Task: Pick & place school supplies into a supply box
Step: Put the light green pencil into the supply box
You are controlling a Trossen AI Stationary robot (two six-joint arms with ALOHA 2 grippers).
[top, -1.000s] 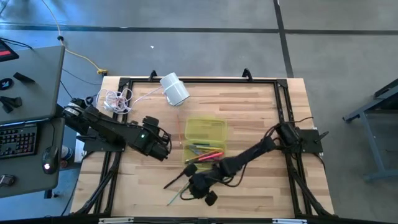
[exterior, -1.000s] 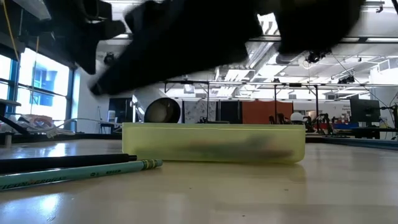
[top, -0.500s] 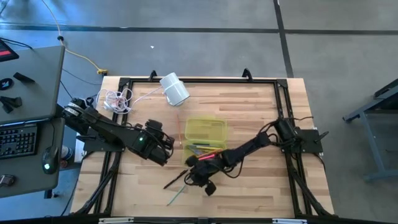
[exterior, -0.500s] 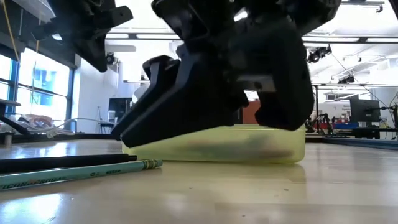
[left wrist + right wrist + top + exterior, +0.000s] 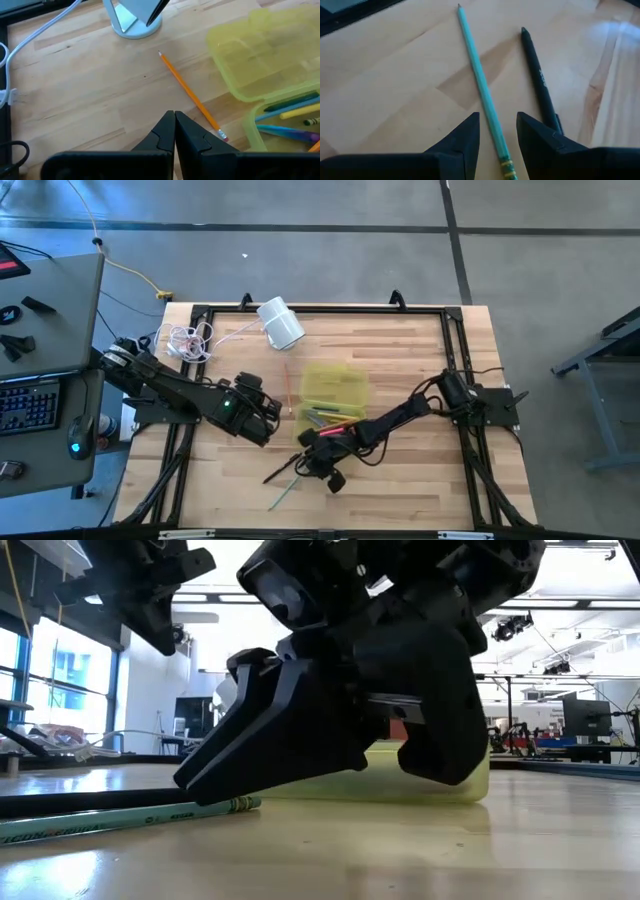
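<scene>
We see several pens already in the translucent yellow-green plastic supply box (image 5: 331, 395). Our right gripper (image 5: 497, 135), fingers parted, straddles the thin green pencil (image 5: 481, 87); a black pen (image 5: 538, 80) and orange pencil (image 5: 192, 97) remain. Our left gripper (image 5: 174, 131) waits, pinched empty.

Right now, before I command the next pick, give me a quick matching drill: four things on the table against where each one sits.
Things:
1. green pencil
2. orange pencil
3. black pen
4. blue pen

Places:
A. inside the supply box
B. on the wood, between the open fingers of the right pincer
C. on the wood ahead of the shut left pincer, beside the box
D. on the wood next to the green pencil, outside the right pincer's fingers

Pairs: 1-B, 2-C, 3-D, 4-A
</scene>
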